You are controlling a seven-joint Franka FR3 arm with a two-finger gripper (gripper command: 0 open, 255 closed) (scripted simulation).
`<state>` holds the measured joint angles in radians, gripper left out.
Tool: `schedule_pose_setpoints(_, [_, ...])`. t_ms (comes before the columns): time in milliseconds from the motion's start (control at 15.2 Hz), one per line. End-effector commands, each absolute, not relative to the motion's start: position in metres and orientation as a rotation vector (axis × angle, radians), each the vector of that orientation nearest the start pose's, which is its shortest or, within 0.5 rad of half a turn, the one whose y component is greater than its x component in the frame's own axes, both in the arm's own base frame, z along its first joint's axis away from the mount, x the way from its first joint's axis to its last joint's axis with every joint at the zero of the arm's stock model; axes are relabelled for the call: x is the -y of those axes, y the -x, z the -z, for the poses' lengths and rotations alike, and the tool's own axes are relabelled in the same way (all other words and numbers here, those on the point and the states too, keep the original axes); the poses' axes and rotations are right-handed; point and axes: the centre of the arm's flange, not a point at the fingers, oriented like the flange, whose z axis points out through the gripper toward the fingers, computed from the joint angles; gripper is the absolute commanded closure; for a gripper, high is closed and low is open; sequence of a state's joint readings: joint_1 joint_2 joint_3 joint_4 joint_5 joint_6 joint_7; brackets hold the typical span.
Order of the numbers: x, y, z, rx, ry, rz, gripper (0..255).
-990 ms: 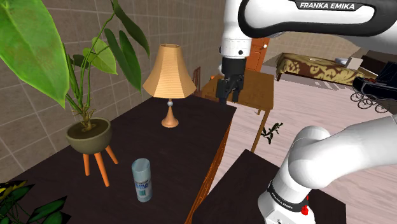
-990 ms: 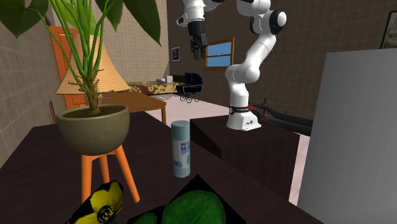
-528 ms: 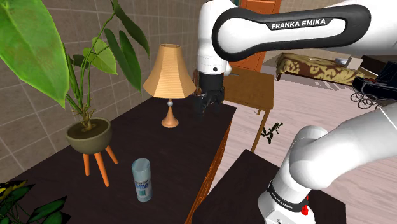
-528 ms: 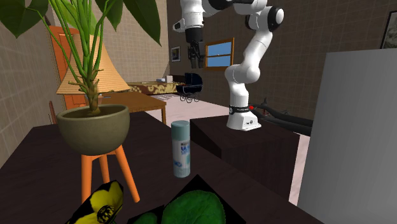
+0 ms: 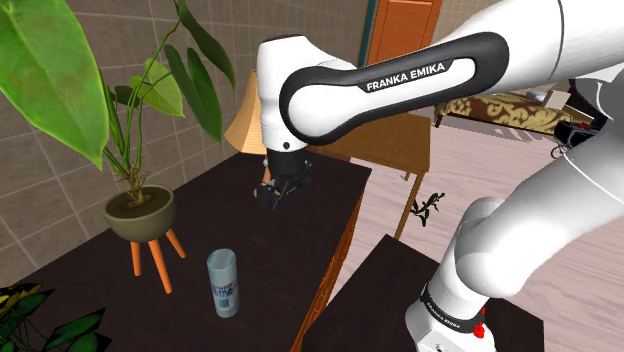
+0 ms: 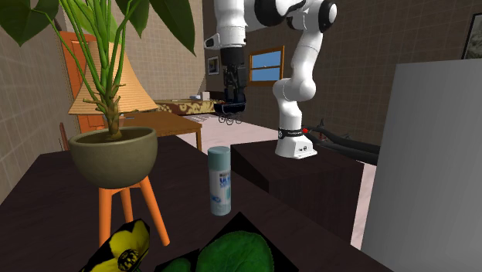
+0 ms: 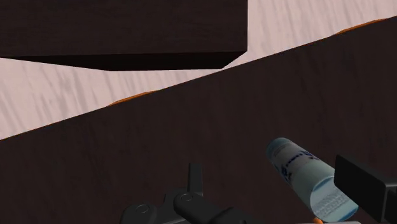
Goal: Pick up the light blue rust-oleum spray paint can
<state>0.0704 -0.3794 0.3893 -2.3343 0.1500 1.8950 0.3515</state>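
Hovering above the dark surface (image 5: 300, 235), the hand (image 5: 278, 192) holds nothing, and I cannot tell whether it is spread apart or closed together. The light blue spray can (image 5: 223, 284) stands upright on this surface, lower than the hand and well apart from it. In the wrist view it appears off to one side of the hand, not in line with it. A plant pot (image 5: 140, 213) on orange legs stands near the can, on the side away from the hand. A lamp (image 5: 240, 130) stands just behind the hand.

I judge the approach as only begun. The can is tall and narrow, so a descent that is off its centre could knock it over and let it roll. Its round wall may slip from a shallow grip. A wide swing of the arm could also hit the lamp shade.
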Motion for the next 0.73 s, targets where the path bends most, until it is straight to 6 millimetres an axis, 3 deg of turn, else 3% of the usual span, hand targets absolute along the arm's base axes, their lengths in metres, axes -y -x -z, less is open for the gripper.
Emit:
schedule_pose_setpoints(0, [-0.227, -0.391, -0.446, 0.038, 3.180, -0.106, 0])
schedule_pose_setpoints(660, [-0.326, -0.445, -0.370, 0.048, 3.234, -0.048, 0])
